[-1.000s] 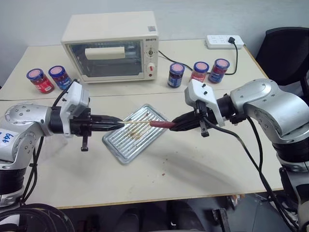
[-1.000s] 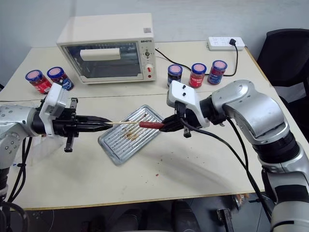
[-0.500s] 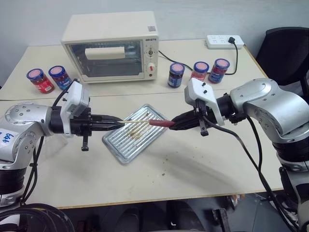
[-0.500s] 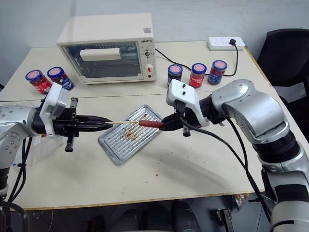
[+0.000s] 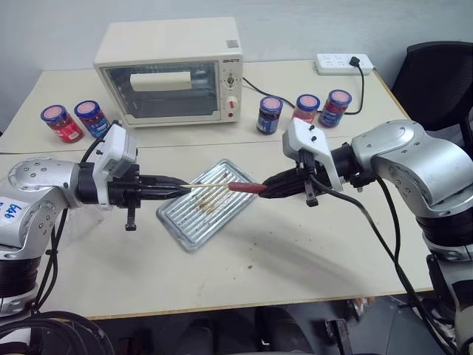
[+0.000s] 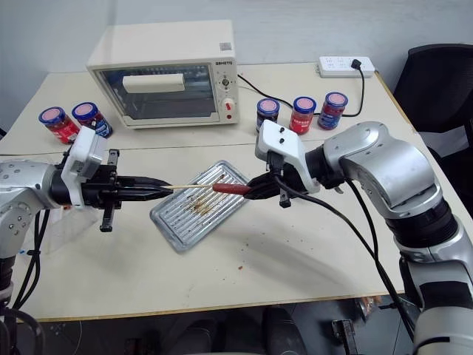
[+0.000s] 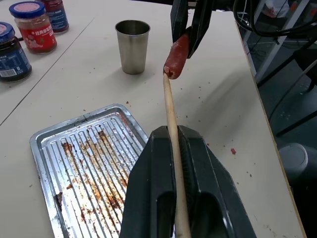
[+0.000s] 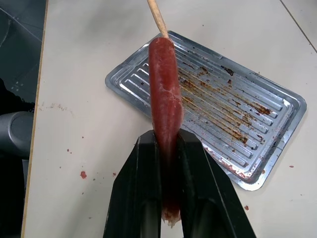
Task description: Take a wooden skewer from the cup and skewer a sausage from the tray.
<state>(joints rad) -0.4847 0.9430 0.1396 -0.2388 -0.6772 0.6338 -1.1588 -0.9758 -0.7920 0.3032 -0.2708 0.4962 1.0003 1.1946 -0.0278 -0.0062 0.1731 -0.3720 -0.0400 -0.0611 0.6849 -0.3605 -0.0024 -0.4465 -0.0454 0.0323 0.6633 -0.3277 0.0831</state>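
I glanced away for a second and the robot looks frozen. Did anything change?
Nothing visibly changed. The left pincer still grips the wooden skewer, whose tip meets the sausage that the right pincer holds above the tray.

Above the stained silver ribbed baking tray (image 6: 198,206) on the pale desk (image 6: 295,251), the left gripper (image 6: 164,191) clamps a thin pale wooden skewer (image 6: 191,188), its tip meeting the slim dark-red sausage (image 6: 230,189) pinched in the right gripper (image 6: 255,189).
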